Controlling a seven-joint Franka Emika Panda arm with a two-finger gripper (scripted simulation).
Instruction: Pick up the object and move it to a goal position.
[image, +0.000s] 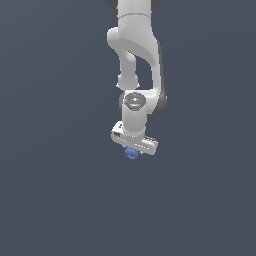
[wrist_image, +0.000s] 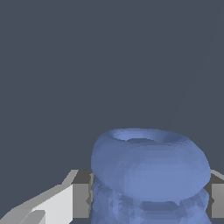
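The object (image: 131, 154) is a small matte blue ridged cylinder, poking out just below the white hand of the arm in the exterior view. My gripper (image: 133, 151) is shut on it. In the wrist view the object (wrist_image: 148, 170) fills the lower middle, its round hollow end facing outward. Grey finger pads (wrist_image: 81, 194) press against its sides, one on each flank. The fingers themselves are mostly hidden by the hand in the exterior view. No goal marker shows in either view.
A flat dark grey-blue ground (image: 55, 200) spreads across the whole scene. The white arm (image: 137, 50) comes down from the top of the exterior view.
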